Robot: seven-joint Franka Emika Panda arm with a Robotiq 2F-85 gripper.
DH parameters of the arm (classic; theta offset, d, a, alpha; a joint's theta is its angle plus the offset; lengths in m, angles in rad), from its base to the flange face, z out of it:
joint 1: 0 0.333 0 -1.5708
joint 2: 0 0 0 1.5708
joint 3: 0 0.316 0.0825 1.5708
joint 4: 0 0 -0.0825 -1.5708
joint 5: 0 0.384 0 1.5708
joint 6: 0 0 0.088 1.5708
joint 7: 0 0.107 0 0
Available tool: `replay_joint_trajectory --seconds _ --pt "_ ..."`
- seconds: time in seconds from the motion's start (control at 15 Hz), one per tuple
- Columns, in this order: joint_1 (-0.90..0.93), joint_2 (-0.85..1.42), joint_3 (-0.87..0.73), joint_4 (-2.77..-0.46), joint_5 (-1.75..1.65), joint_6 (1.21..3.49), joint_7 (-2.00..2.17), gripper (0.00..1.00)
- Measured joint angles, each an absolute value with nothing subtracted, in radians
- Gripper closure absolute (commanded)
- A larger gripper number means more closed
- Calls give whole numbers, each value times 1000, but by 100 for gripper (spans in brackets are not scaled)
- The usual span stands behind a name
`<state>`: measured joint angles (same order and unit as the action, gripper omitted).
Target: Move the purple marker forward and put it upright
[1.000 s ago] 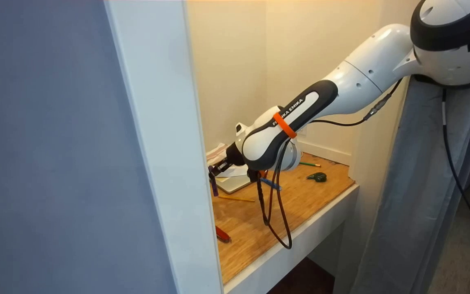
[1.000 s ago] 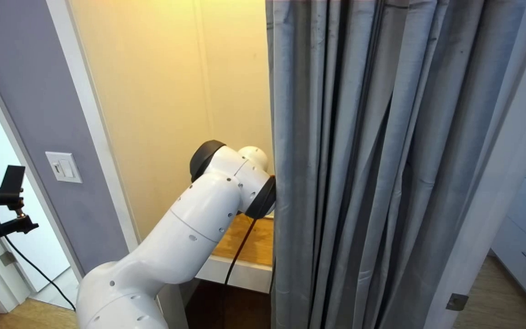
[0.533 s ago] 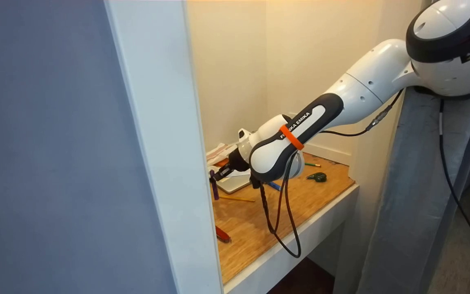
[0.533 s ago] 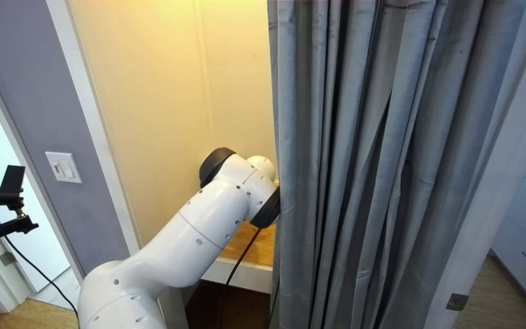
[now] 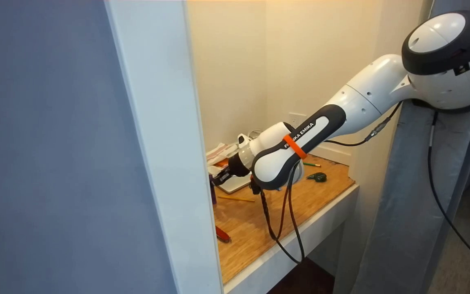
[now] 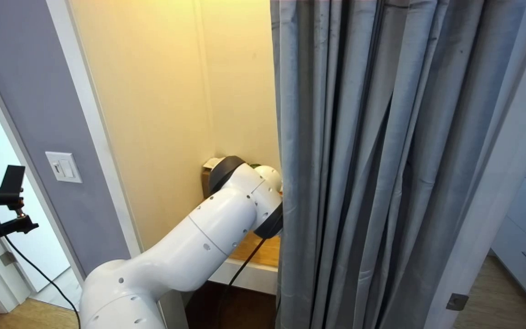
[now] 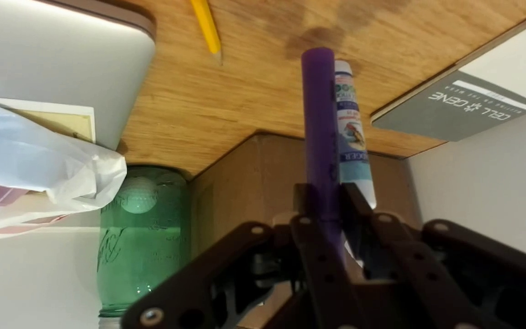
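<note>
In the wrist view the purple marker [image 7: 319, 114] extends out of my gripper [image 7: 327, 196], whose two dark fingers are shut around its near part. It hangs roughly upright with its free end toward the wooden desktop; whether that end touches the wood I cannot tell. An exterior view shows the marker [image 5: 213, 195] below the gripper [image 5: 214, 181], partly cut off by the white door frame [image 5: 165, 122]. Curtain and arm conceal both in the view with the grey curtain [image 6: 359, 137].
Close behind the marker is a blue-and-white tube [image 7: 353, 132]. Around it are a cardboard box [image 7: 226, 192], a green jar [image 7: 144, 256], a plastic bag [image 7: 71, 160], a silver laptop [image 7: 62, 64], a yellow pencil [image 7: 206, 25] and a grey booklet [image 7: 454, 109]. A red tool [image 5: 222, 234] lies near the frame.
The arm has come down over the desktop, carrying the held marker lower. The marker has slipped slightly further behind the door frame in the exterior view. The grip looks the same.
</note>
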<state>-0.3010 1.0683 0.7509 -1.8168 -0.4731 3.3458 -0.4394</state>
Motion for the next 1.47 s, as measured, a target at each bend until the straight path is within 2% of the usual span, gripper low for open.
replay_joint_trajectory --seconds 0.87,1.47 --pt "-380 1200 846 -1786 -559 3349 -571 94" --pt "-392 1212 849 -1775 -572 3349 -646 94"
